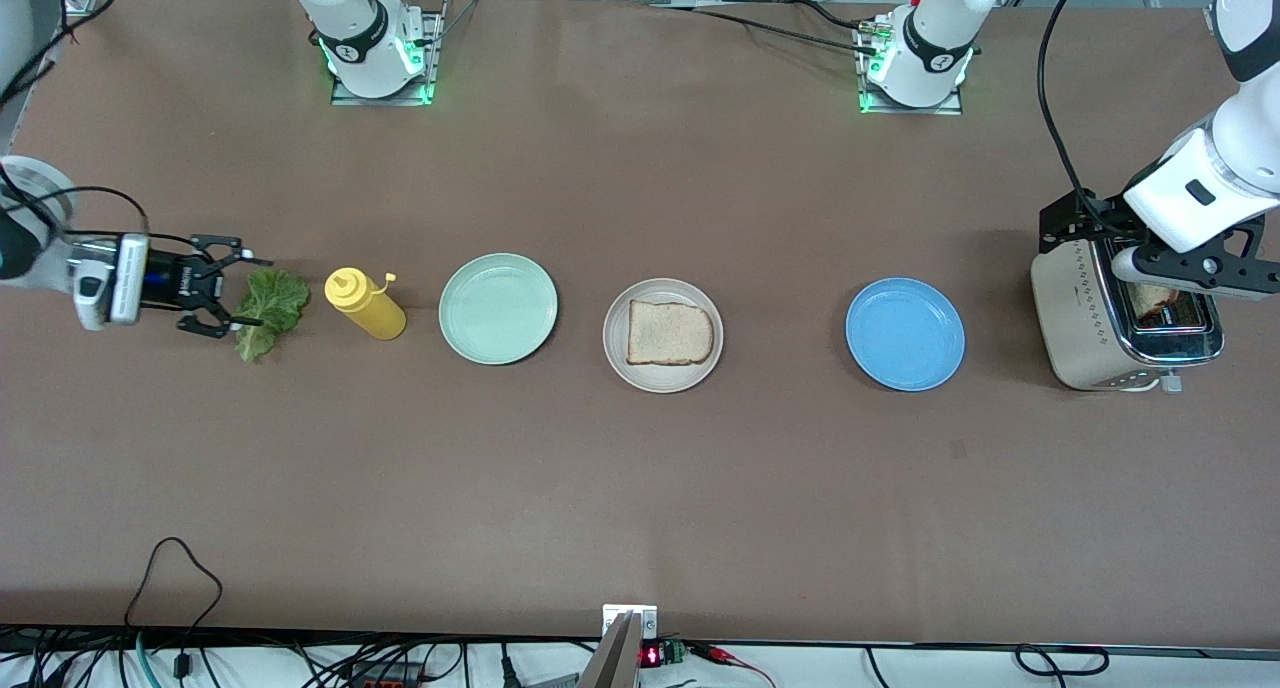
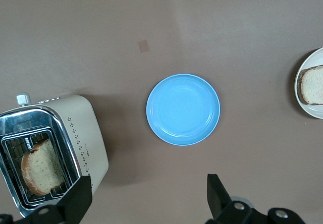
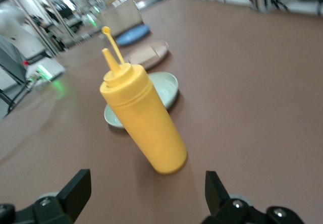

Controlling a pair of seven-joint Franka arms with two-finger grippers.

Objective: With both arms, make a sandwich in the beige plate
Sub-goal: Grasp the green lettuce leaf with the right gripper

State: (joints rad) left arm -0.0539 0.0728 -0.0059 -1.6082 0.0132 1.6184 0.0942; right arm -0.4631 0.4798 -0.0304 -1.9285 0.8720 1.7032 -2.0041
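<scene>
While the right gripper [image 1: 232, 290] sits low at the right arm's end of the table, its fingers [image 1: 252, 261] spread wide apart and empty, the lettuce [image 1: 268, 311] lies flat on the table right at their tips, between the gripper and the yellow bottle [image 1: 365, 304]. Whether a fingertip touches the leaf cannot be told. The bottle stands beside a mint plate [image 1: 498, 308]. Next along the row, mid-table, the beige plate [image 1: 663, 335] holds one bread slice [image 1: 670, 333], lying flat with nothing on it. The blue plate [image 1: 905, 333] comes next, toward the left arm's end. The left gripper [image 2: 146, 196] hangs over the toaster [image 1: 1085, 323], its jaws wide apart and holding nothing; a second slice [image 2: 43, 166] stands in a toaster slot, just beside one fingertip in the left wrist view
</scene>
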